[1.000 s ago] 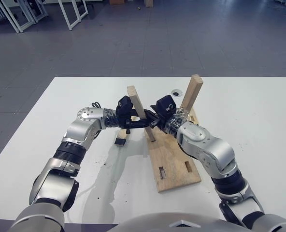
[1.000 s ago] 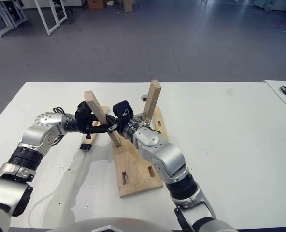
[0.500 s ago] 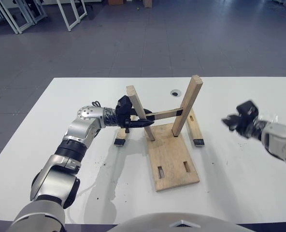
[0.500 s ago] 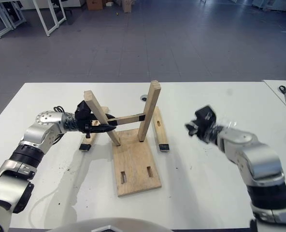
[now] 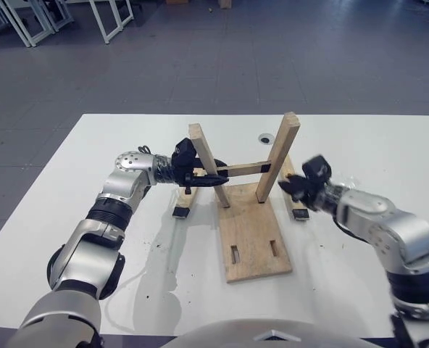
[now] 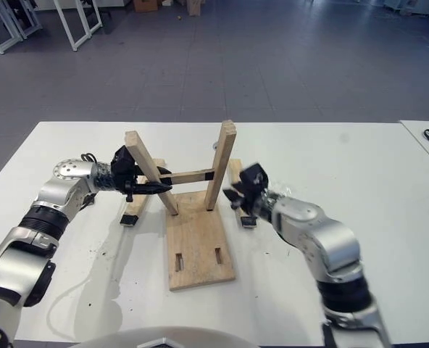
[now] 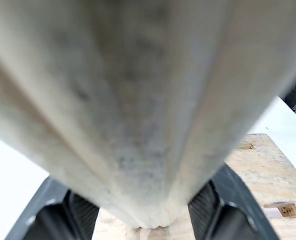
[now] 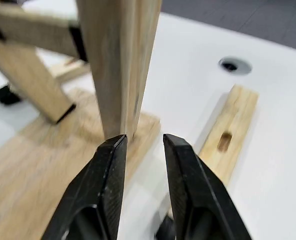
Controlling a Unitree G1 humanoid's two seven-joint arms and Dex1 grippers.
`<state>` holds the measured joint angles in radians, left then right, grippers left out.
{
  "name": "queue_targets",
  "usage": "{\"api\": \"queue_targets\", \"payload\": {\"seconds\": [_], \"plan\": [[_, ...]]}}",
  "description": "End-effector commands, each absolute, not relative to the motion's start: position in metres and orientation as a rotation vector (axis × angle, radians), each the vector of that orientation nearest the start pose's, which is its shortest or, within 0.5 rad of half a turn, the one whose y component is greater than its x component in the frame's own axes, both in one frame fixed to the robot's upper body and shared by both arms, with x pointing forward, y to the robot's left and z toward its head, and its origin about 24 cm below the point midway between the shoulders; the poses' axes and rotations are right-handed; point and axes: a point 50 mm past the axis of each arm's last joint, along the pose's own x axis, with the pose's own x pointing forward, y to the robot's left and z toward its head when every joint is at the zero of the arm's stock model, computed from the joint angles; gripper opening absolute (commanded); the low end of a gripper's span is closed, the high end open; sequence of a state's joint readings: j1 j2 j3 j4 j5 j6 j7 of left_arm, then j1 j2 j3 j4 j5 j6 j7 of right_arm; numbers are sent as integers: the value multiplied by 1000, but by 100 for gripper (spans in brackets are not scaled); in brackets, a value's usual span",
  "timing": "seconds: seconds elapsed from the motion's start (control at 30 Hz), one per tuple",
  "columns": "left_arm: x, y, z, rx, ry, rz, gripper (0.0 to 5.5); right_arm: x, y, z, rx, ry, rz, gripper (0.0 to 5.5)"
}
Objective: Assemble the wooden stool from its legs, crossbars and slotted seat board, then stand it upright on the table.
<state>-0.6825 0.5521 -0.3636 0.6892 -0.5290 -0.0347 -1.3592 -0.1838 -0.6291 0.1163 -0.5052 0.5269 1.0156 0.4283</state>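
L gripper clamped on tilted leg; R gripper spread, just beside upright leg (both on seat board).

The left gripper clasps the tilted leg on the seat board; the right gripper hovers beside the upright leg.

One seat board, and two open slots in it. Four legs: leaning leg, upright leg, left flat leg, right flat leg. One crossbar.
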Motion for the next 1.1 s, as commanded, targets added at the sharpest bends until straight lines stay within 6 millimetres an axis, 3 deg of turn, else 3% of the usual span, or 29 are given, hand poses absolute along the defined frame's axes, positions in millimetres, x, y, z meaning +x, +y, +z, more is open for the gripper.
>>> {"api": "queue_targets", "payload": {"seconds": [0.03, 0.1, 0.27, 0.4, 0.47, 0.6, 0.7, 0.77, 0.87, 0.97, 1.1], "plan": [[305, 166, 39, 341, 490, -1505, 205, 195, -159, 101, -247, 734, 1116, 132], [315, 158, 53, 359, 427, -1514, 205, 190, -149, 84, -219, 759, 1146, 132], [321, 145, 63, 373, 358, -1533, 205, 184, -154, 61, -219, 811, 1080, 132], [330, 146, 71, 391, 327, -1491, 296, 177, -146, 53, -202, 811, 1077, 129], [334, 156, 77, 418, 329, -1457, 322, 174, -144, 51, -197, 809, 1075, 129], [339, 194, 100, 456, 339, -1355, 375, 172, -144, 48, -195, 803, 1049, 129], [324, 233, 108, 501, 457, -1274, 424, 170, -142, 47, -175, 782, 1014, 129], [309, 251, 114, 427, 439, -1152, 424, 170, -140, 48, -164, 765, 996, 129], [310, 270, 110, 324, 342, -600, 424, 172, -140, 50, -160, 734, 959, 129], [299, 262, 88, 172, 281, -194, 424, 178, -138, 55, -158, 691, 931, 129], [279, 249, 57, 115, 301, 172, 424, 184, -136, 63, -157, 654, 917, 129]]}}
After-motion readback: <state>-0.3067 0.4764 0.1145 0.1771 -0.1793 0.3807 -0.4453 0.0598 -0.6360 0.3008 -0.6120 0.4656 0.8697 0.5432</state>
